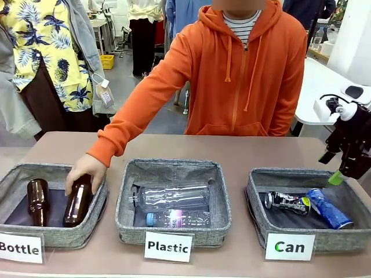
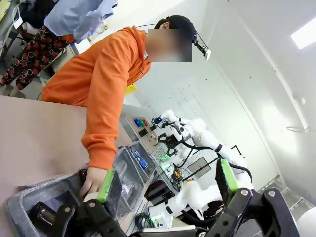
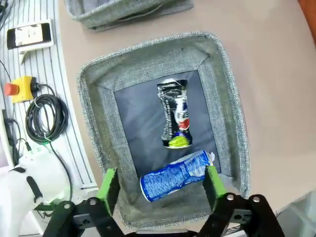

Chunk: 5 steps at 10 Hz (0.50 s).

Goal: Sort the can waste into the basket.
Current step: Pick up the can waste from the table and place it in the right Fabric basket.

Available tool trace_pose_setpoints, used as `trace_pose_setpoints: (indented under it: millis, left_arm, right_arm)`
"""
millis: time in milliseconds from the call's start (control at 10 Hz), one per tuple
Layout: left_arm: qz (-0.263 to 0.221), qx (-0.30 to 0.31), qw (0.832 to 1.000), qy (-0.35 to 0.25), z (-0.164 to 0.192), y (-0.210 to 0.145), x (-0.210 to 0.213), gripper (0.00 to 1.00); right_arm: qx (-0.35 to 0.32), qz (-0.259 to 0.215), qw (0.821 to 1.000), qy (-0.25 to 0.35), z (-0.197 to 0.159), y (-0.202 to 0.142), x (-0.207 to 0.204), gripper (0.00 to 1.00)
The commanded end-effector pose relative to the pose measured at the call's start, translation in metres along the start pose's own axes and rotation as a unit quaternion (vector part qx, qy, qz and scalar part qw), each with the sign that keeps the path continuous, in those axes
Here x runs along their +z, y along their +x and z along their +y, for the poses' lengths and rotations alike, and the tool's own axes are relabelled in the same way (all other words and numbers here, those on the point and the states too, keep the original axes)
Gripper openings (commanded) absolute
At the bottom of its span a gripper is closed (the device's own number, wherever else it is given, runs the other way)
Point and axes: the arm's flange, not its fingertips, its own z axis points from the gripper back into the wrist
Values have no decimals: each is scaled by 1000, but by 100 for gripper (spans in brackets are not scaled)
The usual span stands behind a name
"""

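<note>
Both pieces of can waste lie in the grey basket (image 1: 255, 200) labelled "Can" at the table's right. The dented silver-and-black can (image 1: 285, 202) (image 3: 175, 114) rests mid-basket, and the blue can (image 1: 328, 209) (image 3: 173, 176) lies on its side beside it. My right gripper (image 1: 339, 175) (image 3: 161, 182) hangs open just above the basket's far right corner, apart from the cans. In the right wrist view the blue can lies below the gap between the green pads (image 3: 109, 185), on the dark lining of the basket (image 3: 89, 113). My left gripper (image 2: 167, 181) is open and holds nothing.
A person in an orange hoodie (image 1: 243, 75) reaches across, a hand (image 1: 86, 169) on a brown bottle (image 1: 77, 201) in the "Bottle" basket (image 1: 17, 174). Clear bottles lie in the middle "Plastic" basket (image 1: 124, 202). Label cards stand along the near edge.
</note>
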Motion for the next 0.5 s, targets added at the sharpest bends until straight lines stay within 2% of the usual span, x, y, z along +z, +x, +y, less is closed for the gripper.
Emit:
trace_pose_setpoints:
  millis: [0,300,400]
  left_arm:
    - [6,6,1000,-11,4,8,-21,100]
    - [28,12,1000,-7,7,3,-36,100]
    - [50,20,999,3,9,-1,-47,100]
  right_arm:
    - [2,-22,1000,-3,-4,-8,4,100]
    - [-30,-44,999,1,-5,-14,5,100]
    - [-58,-60,996,21,-5,-15,8,100]
